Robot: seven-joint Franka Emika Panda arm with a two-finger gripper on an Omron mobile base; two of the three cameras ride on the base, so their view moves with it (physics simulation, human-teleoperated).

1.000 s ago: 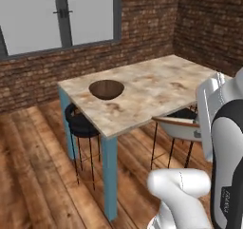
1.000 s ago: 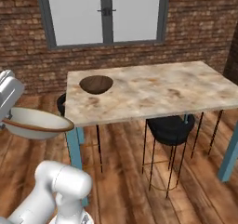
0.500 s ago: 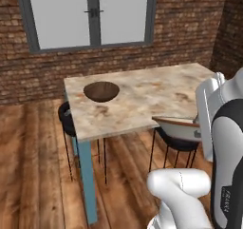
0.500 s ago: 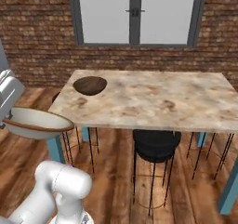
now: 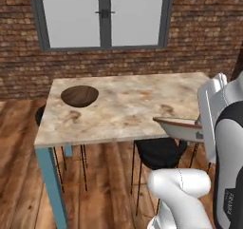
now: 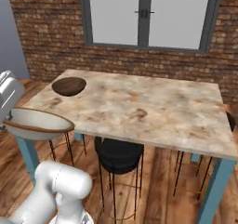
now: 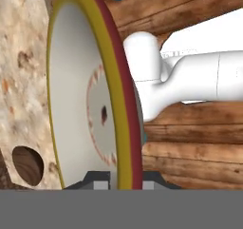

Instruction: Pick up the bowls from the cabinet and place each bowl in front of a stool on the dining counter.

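While the arm stood nearest the cameras, its end effector [image 7: 118, 178] pinched the rim of the beige bowl [image 6: 37, 123], one finger on each side of the rim at the bottom of the hand view, with the fingertips visible there. That cream bowl with its tan rim hung in the air, held roughly level, just off the near edge of the bench [image 6: 153, 109] and not resting on it. From the left base view the same bowl [image 5: 178, 127] showed as a thin edge-on shape beside the white arm, above a black stool [image 5: 159, 152]. That stool [image 6: 118, 154] stood tucked under the near long side of the bench, its round seat partly beneath the marble top. Another stool [image 5: 40, 115] sat at the left short end, mostly hidden by the top. Farther along, the dark wood bowl [image 5: 79, 96] rested on the bench near its far left corner, well apart from the held bowl; it also appeared small in the hand view [image 7: 27, 165]. Beyond the bench rose a brick wall [image 6: 51, 37] with a grey-framed window [image 6: 146, 16].
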